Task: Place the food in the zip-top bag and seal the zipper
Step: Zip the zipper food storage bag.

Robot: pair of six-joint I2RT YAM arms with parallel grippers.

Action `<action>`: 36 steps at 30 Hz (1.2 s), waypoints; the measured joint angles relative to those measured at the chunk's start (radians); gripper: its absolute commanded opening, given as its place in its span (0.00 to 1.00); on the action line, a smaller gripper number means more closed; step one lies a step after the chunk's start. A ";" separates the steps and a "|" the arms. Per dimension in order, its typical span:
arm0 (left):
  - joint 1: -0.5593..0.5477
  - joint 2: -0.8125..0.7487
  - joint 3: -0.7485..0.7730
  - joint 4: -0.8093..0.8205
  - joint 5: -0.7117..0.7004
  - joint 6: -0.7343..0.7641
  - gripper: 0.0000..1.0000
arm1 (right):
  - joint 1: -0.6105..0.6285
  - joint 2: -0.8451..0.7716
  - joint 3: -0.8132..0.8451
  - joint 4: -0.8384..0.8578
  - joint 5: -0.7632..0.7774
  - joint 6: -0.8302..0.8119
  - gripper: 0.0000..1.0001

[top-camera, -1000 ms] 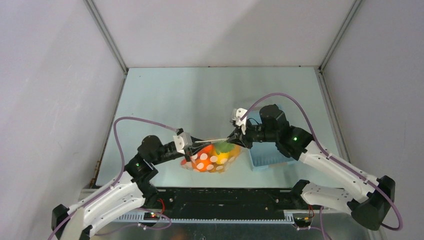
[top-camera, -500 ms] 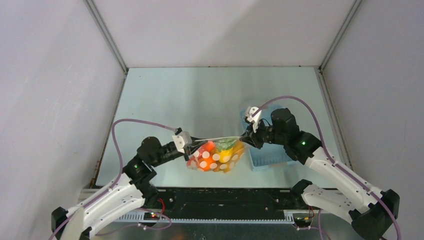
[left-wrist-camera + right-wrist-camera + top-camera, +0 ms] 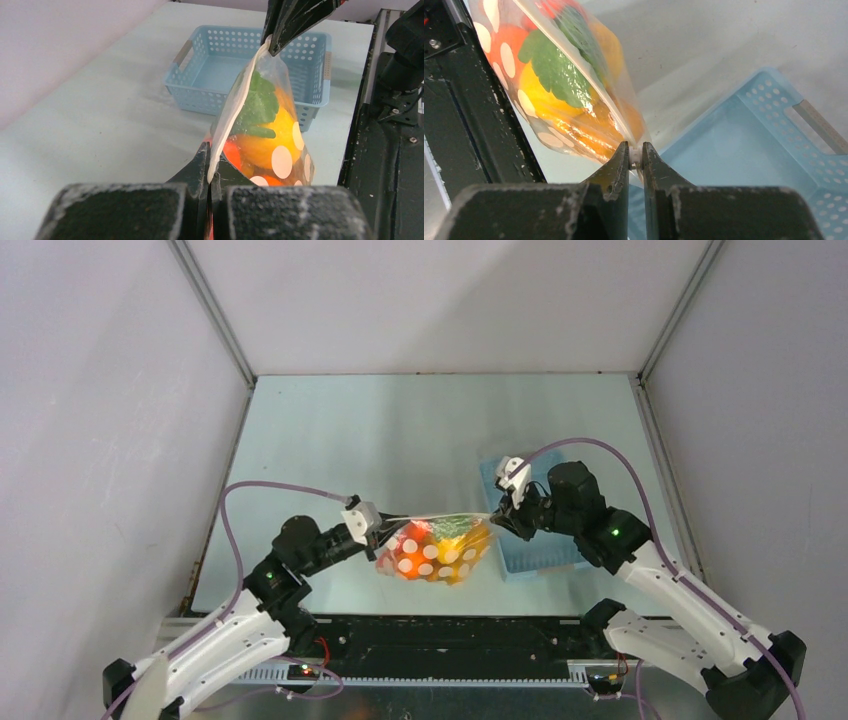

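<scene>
Found open, bare surface (image 3: 330, 440) at the left, pale and smooth, running out to the grey side wall and back to the far one. Saw the left gripper (image 3: 378, 533) reaching in above the near edge, black fingers (image 3: 197, 167) pressed together on the left end of the zipper (image 3: 435, 517). Traced that thin white strip, stretched taut and nearly level, across to the right gripper (image 3: 497, 518), pinching the other end between closed fingers. Glimpsed a small white bit between those tips in the right wrist view, too small to name for sure. Noted the zip-top bag (image 3: 432, 552) hanging below the strip, between the two grippers and just beyond the black rail (image 3: 440, 640) at the near edge: clear, crinkled plastic printed with round white dots. Made out the food (image 3: 260, 145) packed inside, glossy yellow, orange and red lumps with a flat dark green leafy piece on top, shapes blurred by film and dots and not separable one from another. Could not judge contact between the bag's bottom and the surface. Found the light blue perforated basket (image 3: 545, 558) just right of the bag, partly hidden under the right arm, with a narrow strip of surface between it and the right wall.
</scene>
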 measured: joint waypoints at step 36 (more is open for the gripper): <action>0.049 0.014 -0.006 -0.002 -0.043 0.006 0.00 | -0.119 -0.069 -0.005 -0.199 0.092 -0.158 0.27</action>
